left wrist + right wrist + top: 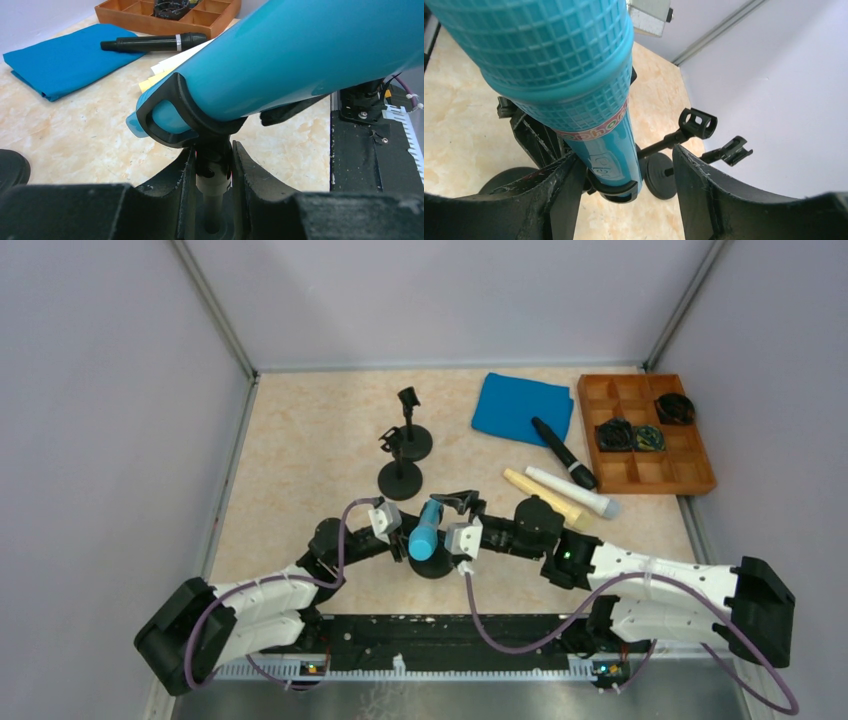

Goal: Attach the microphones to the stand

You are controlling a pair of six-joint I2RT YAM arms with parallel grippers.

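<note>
1. Your left pincer (pixel 212 167) is clamped shut on the stem of the stand (pixel 213 200), just under its clip (pixel 165 107).
2. The blue mic (pixel 424 531) sits in that clip at a tilt. Its grille head is raised toward the arms, and its thin tail pokes out the far side of the clip.
3. Your right pincer (pixel 626 155) is spread open around the blue mic's body below the grille. One finger (pixel 559 195) is close against it and the other stands clear; you cannot tell whether the near one touches.
4. The black mic (pixel 563 452) lies half on the cloth (pixel 515 405), right of centre on the bench (pixel 300 440).
5. The cream mic (pixel 535 491) and white mic (pixel 572 491) lie side by side just in front of the black one, near the tray (pixel 700 455).
6. Two more stands (pixel 400 478) stand upright close together beyond the held one.
</note>
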